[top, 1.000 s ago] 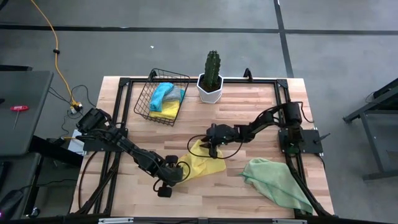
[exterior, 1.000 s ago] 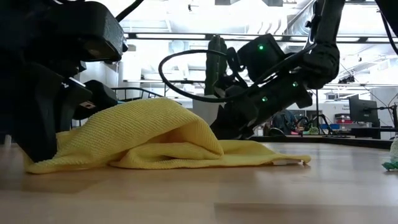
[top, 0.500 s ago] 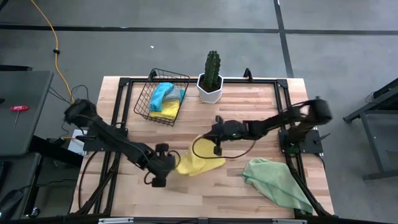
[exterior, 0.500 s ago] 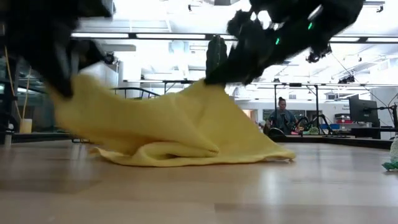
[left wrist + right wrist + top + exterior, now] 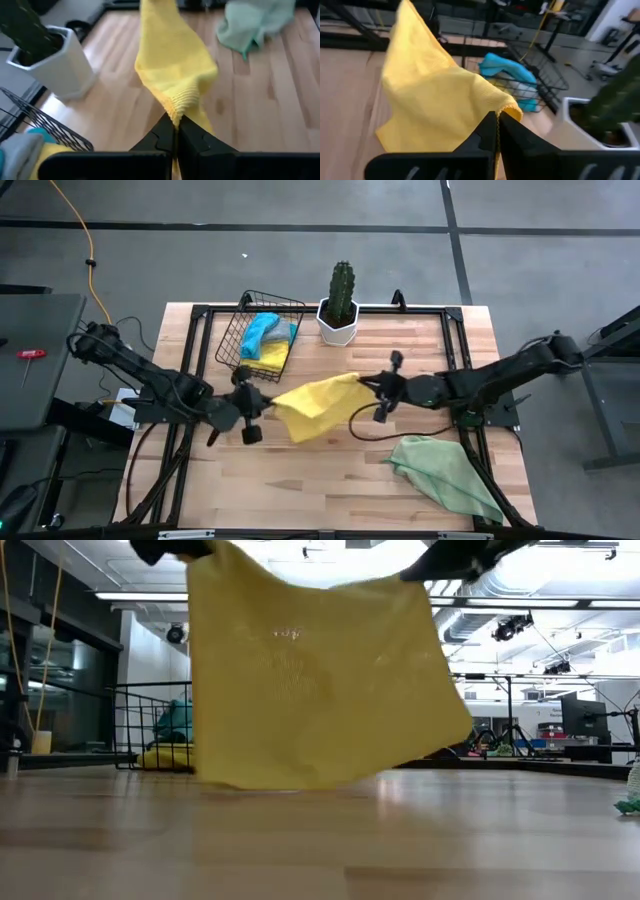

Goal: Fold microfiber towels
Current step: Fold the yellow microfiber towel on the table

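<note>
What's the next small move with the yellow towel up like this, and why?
Probably lower it flat onto the table. The left gripper and right gripper are each shut on a corner of the yellow towel, which hangs spread between them with its lower edge about at the wood in the low view. Laid flat, it could be folded.

Both arms are black, built of slim tubular links joined by thicker round joint housings. The left arm shows at the left of the high view, the right arm at its right. Thin black cables loop loosely beside each wrist. Each gripper, left and right, ends in two flat, matte black, wedge-shaped fingers with angular stepped edges, set on a broad black crossbar along the frame's bottom.
</note>
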